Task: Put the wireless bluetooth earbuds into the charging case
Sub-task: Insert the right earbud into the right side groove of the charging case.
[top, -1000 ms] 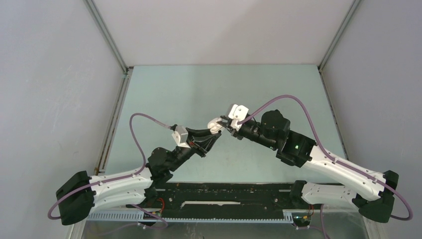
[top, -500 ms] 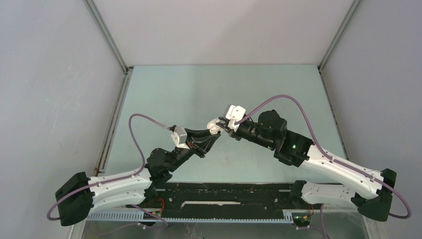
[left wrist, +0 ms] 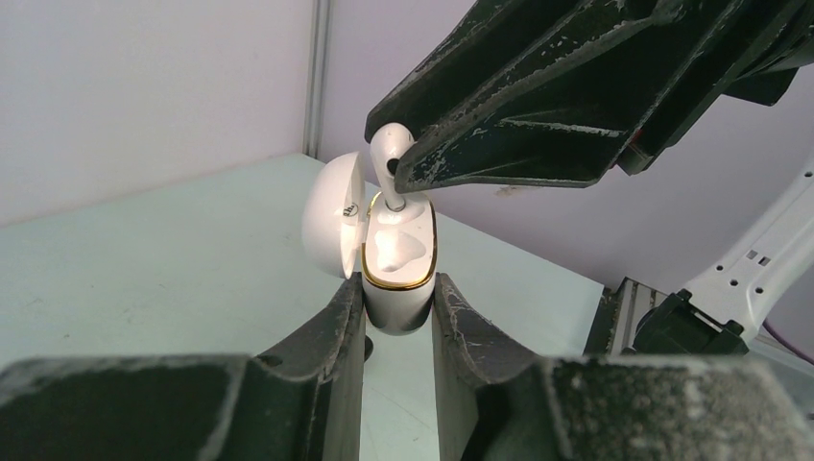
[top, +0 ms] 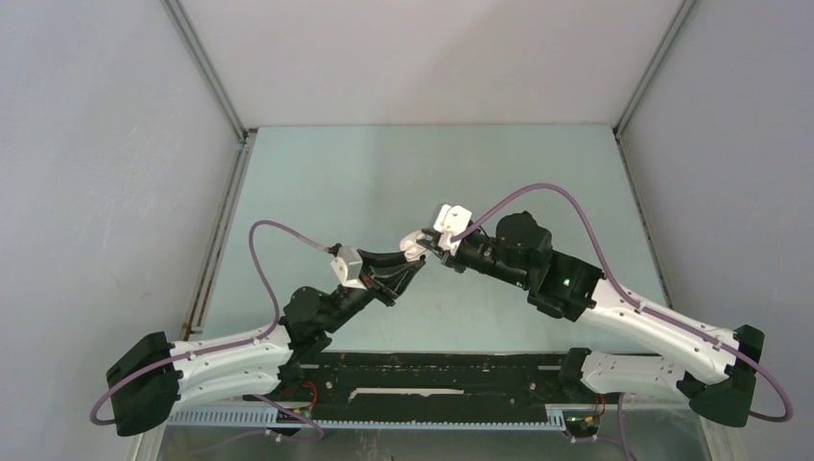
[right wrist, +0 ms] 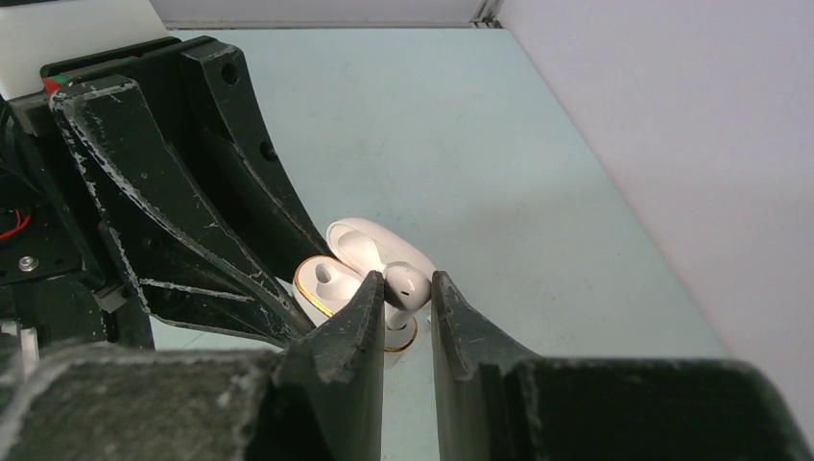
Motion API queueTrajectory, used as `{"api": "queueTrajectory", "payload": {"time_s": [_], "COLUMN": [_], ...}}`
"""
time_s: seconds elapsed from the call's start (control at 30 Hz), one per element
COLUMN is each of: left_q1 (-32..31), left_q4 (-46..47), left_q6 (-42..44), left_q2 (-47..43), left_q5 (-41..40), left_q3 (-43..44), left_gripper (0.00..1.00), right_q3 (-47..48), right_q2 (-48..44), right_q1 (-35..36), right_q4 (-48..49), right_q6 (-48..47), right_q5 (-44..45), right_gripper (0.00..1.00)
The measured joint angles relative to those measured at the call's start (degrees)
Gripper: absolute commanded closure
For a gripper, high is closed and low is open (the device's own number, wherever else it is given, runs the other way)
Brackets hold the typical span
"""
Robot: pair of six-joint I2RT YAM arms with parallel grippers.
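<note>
- At the middle of the table point(top: 336, 173), seen from overhead, the two grippers met tip to tip. The left arm reached toward 2 o'clock and the right arm came in from 4 o'clock.
- The left gripper point(left wrist: 398, 293) was closed on the charging case point(left wrist: 395, 309), one finger pressed against each side, and held it upright with the opening facing up.
- The case was open. In the left wrist view its lid point(left wrist: 331, 216) was hinged back toward 9 o'clock, and a thin gold rim point(left wrist: 429, 254) ringed the mouth.
- Whether the case's base touched the table could not be told.
- The right gripper point(right wrist: 405, 288) was clamped on a white earbud point(right wrist: 408, 283), pinching the bud's rounded head between its fingertips.
- In the left wrist view, that earbud sat at the 12 o'clock end of the case's mouth. Its stem pointed down into the far well, with the tip at the gold rim and the head above it.
- The right gripper's dark, scuffed fingers came down over the case from 1 o'clock in that view.
- A white rounded shape point(left wrist: 394, 245) lay in the nearer well at 6 o'clock. Whether it was a seated bud or the case's own moulding could not be told.
</note>
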Motion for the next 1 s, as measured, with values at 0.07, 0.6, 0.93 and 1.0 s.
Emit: {"api": "queueTrajectory", "payload": {"time_s": [0.07,0.6,0.93,1.0], "left_q1": [0.0,-0.04,-0.04,-0.04], "left_q4": [-0.13,0.98,2.6,2.82], "left_q6": [0.28,0.28,-0.22,-0.37], "left_q2": [0.0,-1.11,-0.42,-0.33], "left_q5": [0.0,-0.61,-1.49,-1.55], "left_q3": [0.0,-1.84,-1.99,-1.99], "left_gripper": [1.0,1.0,1.0,1.0], "right_q3": [-0.15,-0.72,-0.96,-0.96], "right_q2": [0.0,0.33,0.61,0.61], "right_q1": [0.0,0.76,1.16,1.4], "right_q4": [0.0,0.96,1.77,1.84], "right_q6": [0.0,1.4,3.1,3.1], "right_q5": [-0.07,2.78,4.26,4.48], "right_gripper": [0.96,0.9,0.87,0.88]}}
